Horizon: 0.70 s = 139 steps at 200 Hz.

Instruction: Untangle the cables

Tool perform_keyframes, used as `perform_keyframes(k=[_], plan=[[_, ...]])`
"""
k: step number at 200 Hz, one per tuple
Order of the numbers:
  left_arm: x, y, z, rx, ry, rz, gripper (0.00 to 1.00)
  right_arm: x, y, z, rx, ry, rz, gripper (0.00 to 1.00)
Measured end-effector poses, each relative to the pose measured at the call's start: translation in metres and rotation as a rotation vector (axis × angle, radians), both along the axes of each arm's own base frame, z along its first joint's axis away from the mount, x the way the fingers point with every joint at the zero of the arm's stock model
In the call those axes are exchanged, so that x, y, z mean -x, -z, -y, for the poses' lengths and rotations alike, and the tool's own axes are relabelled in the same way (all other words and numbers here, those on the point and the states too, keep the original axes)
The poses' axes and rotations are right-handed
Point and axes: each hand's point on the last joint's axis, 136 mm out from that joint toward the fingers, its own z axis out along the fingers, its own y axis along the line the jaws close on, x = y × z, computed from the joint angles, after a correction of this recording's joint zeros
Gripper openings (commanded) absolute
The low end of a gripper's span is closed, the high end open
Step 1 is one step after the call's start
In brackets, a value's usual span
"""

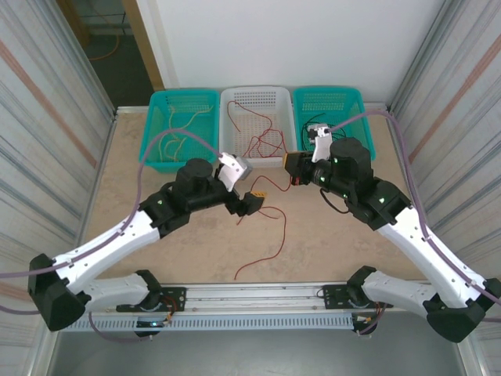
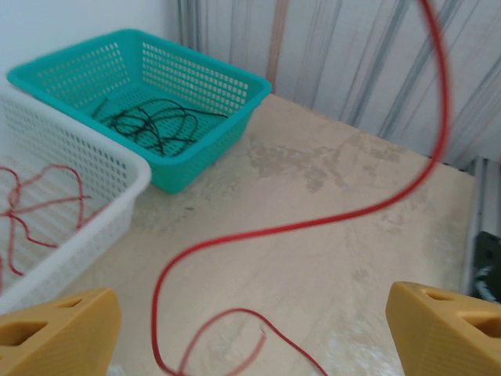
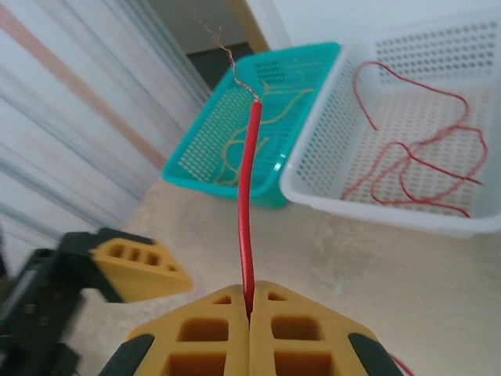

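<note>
**Ana:** What are the jaws doing?

**Ben:** The right jaws are pressed together on one thin red bendy wire (image 3: 246,196), just below its bare tip. The left jaws stand wide apart with nothing in them, right over the same wire's loose loop.

**Ana:** Where is the rest of it?

**Ben:** It trails down to the pale stone-look bench (image 1: 329,251) under the left jaws.

**Ana:** How to move it well?

**Ben:** I think it belongs in the white plastic basket with holes (image 1: 258,91), with the other red wires (image 1: 262,141). Grip tight, lift high and go slowly, so the tail does not snag.

**Ana:** How many things?

**Ben:** There are three baskets. One is white. The left teal plastic basket (image 1: 184,93) has pale yellow wires (image 1: 178,133). The right teal plastic basket (image 2: 219,141) has black wires (image 2: 149,125). Two red wires are on the bench, counting the held one. The ones in the baskets are too curled to count.
</note>
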Motion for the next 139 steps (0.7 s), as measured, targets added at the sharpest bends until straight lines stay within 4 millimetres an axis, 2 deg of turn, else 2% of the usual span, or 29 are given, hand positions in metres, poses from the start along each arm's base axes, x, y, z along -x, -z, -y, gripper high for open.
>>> perform_keyframes(k=[33,60,82,116,139], plan=[[-0.018,0.005,0.003,-0.056,-0.038,0.094,0.92,0.006,-0.023,-0.005,-0.037,-0.043,0.047,0.00],[-0.029,-0.004,0.000,-0.060,-0.081,0.173,0.89,0.012,-0.033,-0.012,-0.064,-0.087,0.069,0.00],[-0.038,-0.005,0.000,-0.076,-0.113,0.213,0.74,0.015,-0.036,-0.016,-0.076,-0.111,0.076,0.00],[-0.045,0.009,0.003,-0.112,-0.125,0.204,0.50,0.015,-0.041,-0.018,-0.088,-0.117,0.090,0.00],[-0.046,0.008,0.003,-0.099,-0.132,0.194,0.24,0.013,-0.048,-0.017,-0.104,-0.105,0.115,0.00]])
